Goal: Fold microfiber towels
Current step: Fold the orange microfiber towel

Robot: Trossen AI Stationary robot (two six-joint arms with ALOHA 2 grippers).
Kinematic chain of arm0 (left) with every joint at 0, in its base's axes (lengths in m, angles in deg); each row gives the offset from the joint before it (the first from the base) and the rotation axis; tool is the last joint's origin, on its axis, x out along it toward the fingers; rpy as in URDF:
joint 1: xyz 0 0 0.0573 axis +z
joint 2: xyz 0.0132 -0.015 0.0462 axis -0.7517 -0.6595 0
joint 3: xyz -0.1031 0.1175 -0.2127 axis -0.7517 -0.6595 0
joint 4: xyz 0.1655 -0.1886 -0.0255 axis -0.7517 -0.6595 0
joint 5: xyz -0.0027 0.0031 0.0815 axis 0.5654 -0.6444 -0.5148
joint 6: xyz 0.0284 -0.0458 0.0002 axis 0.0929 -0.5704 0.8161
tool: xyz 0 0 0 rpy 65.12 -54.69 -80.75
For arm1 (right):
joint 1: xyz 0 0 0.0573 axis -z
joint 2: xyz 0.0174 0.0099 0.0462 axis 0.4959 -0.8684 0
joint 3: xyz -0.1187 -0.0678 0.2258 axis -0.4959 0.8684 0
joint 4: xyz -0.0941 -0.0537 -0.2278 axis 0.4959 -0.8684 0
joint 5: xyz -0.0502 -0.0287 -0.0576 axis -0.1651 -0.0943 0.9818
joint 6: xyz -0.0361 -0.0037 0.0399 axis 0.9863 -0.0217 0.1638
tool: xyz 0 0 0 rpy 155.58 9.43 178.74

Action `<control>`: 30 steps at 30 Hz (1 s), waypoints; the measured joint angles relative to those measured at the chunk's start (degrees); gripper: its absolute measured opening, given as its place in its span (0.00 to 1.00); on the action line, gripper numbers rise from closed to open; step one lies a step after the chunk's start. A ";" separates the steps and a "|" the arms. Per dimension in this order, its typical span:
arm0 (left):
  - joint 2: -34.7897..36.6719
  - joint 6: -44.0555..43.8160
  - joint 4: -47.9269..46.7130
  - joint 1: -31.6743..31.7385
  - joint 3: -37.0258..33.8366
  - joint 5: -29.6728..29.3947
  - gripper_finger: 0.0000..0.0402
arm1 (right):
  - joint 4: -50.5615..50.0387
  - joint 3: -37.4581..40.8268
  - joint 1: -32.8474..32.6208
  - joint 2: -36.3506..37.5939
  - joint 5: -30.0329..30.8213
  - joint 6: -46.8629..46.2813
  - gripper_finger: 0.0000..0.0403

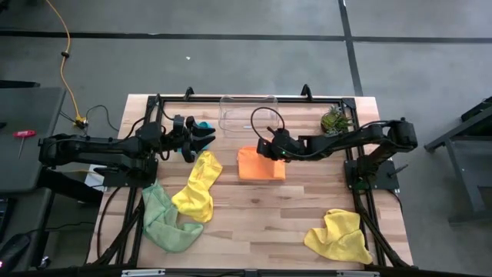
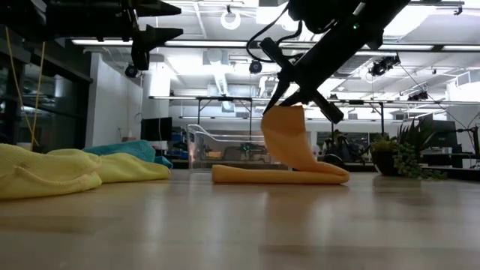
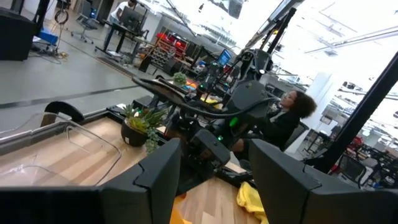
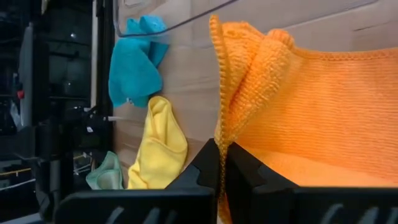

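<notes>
An orange towel (image 1: 261, 165) lies mid-table, one end raised; my right gripper (image 4: 221, 167) is shut on that end. A yellow towel (image 1: 198, 185) and a light green towel (image 1: 161, 219) lie at the left. A teal towel (image 1: 204, 125) lies by the far left, and another yellow towel (image 1: 338, 235) sits at the near right. My left gripper (image 1: 206, 139) hovers open above the table beside the teal towel, holding nothing. My right gripper pinches a bunched edge of the orange towel (image 4: 222, 134) between its two fingers, with several layers gathered there. The fingers slant down from the table's right side. The held end (image 2: 289, 127) stands up off the table and curves down into the rest (image 2: 277, 176), which lies flat in layers.
A clear plastic bin (image 1: 247, 113) stands at the far edge behind the orange towel. A small potted plant (image 1: 336, 120) is at the far right. A black frame (image 1: 361, 192) rims the table. A person (image 3: 292, 109) sits beyond the table. Bare wood (image 1: 269, 223) lies near the front middle.
</notes>
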 joint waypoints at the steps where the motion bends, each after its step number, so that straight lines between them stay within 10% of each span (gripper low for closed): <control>1: 0.00 0.00 0.00 0.02 0.00 0.00 0.45 | 0.04 0.00 0.00 0.01 0.23 0.00 0.00; 30: 0.00 -1.33 -0.46 0.09 -0.02 -0.91 0.45 | 19.73 0.00 -0.66 -10.13 -7.57 -4.96 0.00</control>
